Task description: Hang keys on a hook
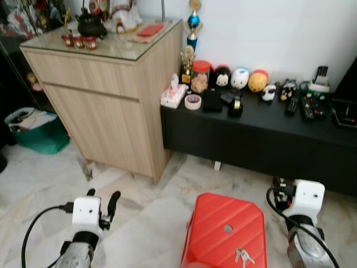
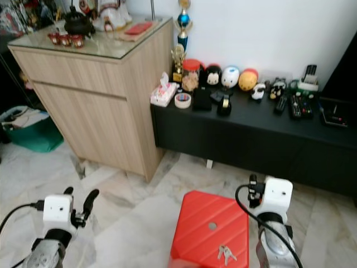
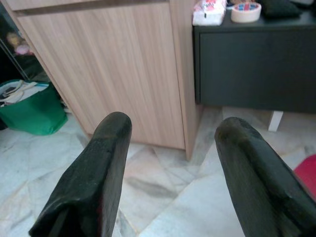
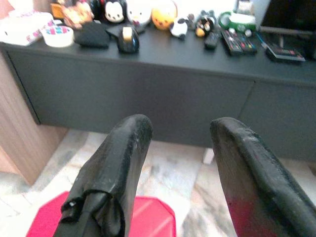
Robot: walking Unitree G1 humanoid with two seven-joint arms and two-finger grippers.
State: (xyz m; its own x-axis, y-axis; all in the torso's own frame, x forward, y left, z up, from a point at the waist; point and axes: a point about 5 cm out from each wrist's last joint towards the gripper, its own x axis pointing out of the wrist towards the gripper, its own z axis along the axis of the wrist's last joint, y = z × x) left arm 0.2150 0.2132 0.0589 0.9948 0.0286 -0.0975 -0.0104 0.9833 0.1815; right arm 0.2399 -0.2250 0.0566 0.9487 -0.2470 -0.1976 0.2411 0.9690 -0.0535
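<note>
A small bunch of silver keys (image 1: 244, 256) lies on the near part of a red plastic stool (image 1: 226, 234) standing on the marble floor in front of me. My right gripper (image 1: 280, 186) hovers low just right of the stool, open and empty; in its wrist view the right gripper (image 4: 178, 126) faces the black console, with the stool's red edge (image 4: 148, 217) below its fingers. My left gripper (image 1: 102, 196) is held low to the left of the stool, also open with nothing in it, and in its own view the left gripper (image 3: 174, 123) points toward the wooden cabinet.
A tall wooden cabinet (image 1: 111, 106) with a glass top stands ahead on the left. A low black console (image 1: 256, 134) runs along the white wall, carrying toy heads, tape, tissues and remotes. A green bin (image 1: 36, 134) sits far left.
</note>
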